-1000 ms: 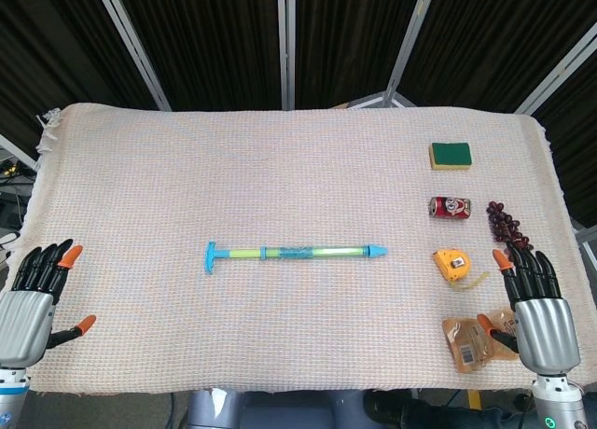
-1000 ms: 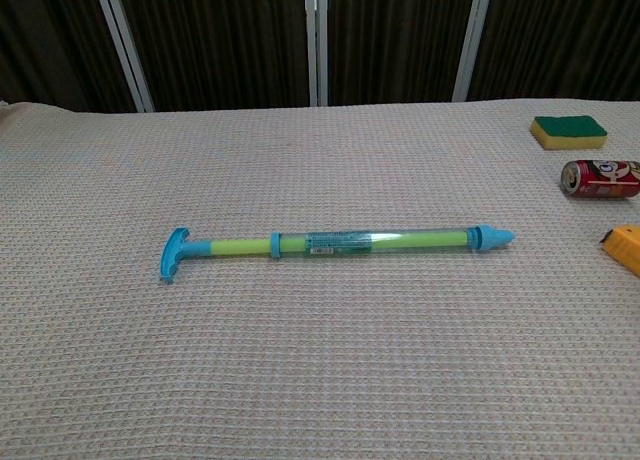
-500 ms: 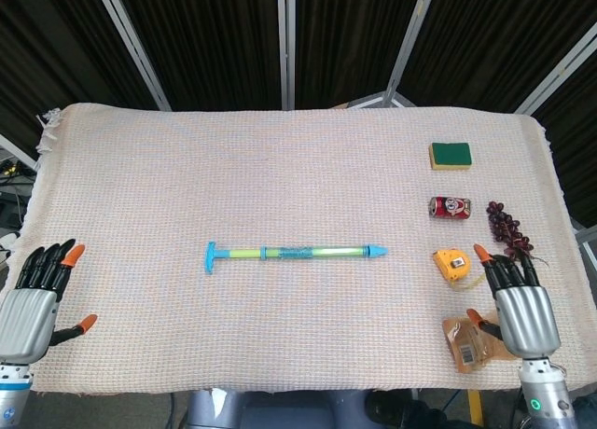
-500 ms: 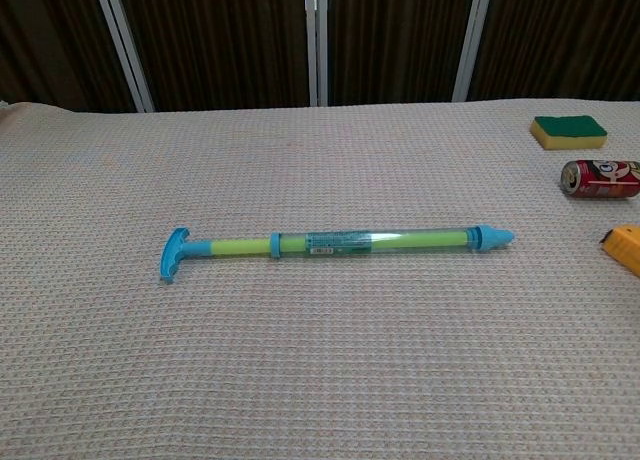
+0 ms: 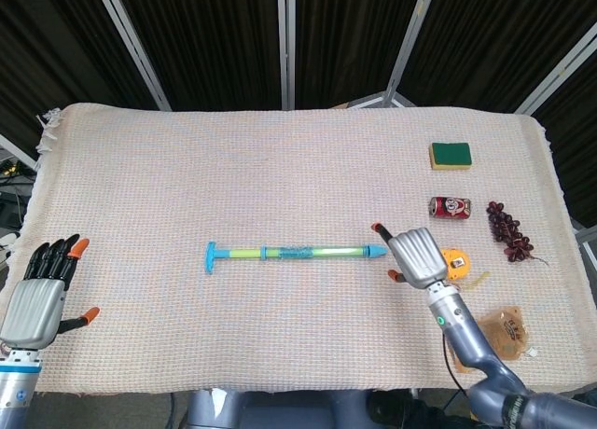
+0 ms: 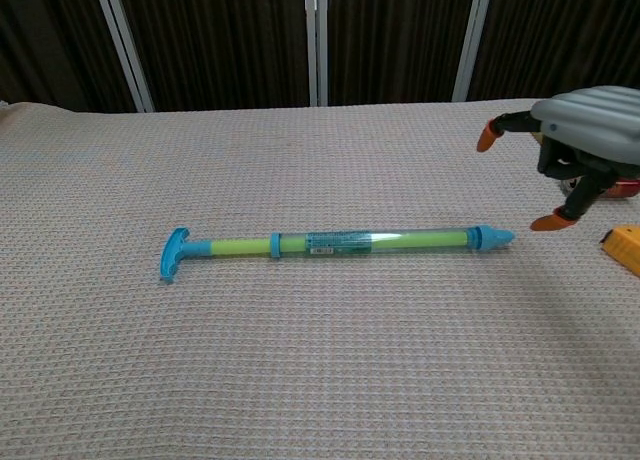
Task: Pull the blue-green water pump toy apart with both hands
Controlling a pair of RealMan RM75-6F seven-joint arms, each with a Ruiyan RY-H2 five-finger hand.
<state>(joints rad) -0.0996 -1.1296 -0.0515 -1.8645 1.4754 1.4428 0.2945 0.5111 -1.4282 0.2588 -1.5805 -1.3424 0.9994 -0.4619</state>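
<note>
The blue-green water pump toy lies flat across the middle of the cloth, T-handle to the left and blue nozzle to the right. My right hand hovers just right of the nozzle tip, palm down, fingers spread, holding nothing and not touching the toy. My left hand stays at the table's near left corner, far from the handle, fingers apart and empty. It does not show in the chest view.
To the right lie a green-and-yellow sponge, a red can, a bunch of dark grapes, a yellow tape measure partly behind my right hand, and a brown packet. The woven cloth covers the table.
My right hand has swung from the near right corner leftward and forward to just beside the nozzle, entering the chest view. The left hand drifted slightly. The toy has not moved.
</note>
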